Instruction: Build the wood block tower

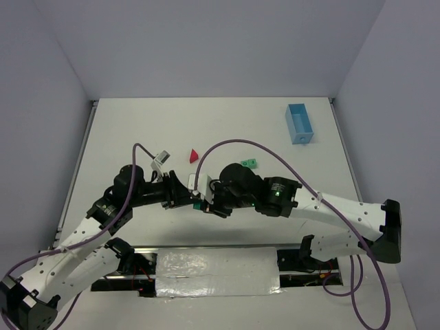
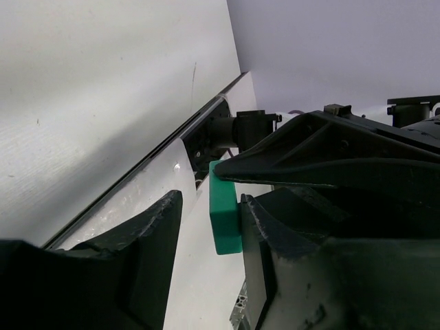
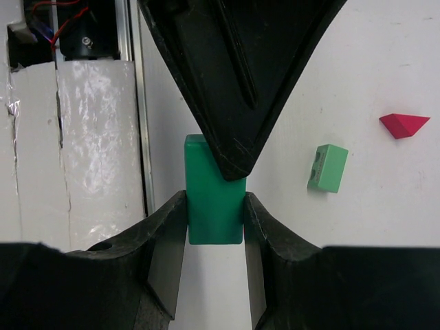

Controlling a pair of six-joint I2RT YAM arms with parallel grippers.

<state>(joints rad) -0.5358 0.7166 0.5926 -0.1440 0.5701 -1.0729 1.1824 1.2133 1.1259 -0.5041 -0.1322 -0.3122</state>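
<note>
At the table's near centre, the right gripper (image 3: 214, 206) clamps the green block (image 3: 213, 223). The left gripper (image 2: 208, 204) straddles it, jaws parted, one finger touching. Risk: if the right releases before the left closes, the block drops; the crowded fingers may collide.

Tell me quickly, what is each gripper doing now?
Left gripper: open, green block between its fingers.
Right gripper: closed on the green block.
</note>
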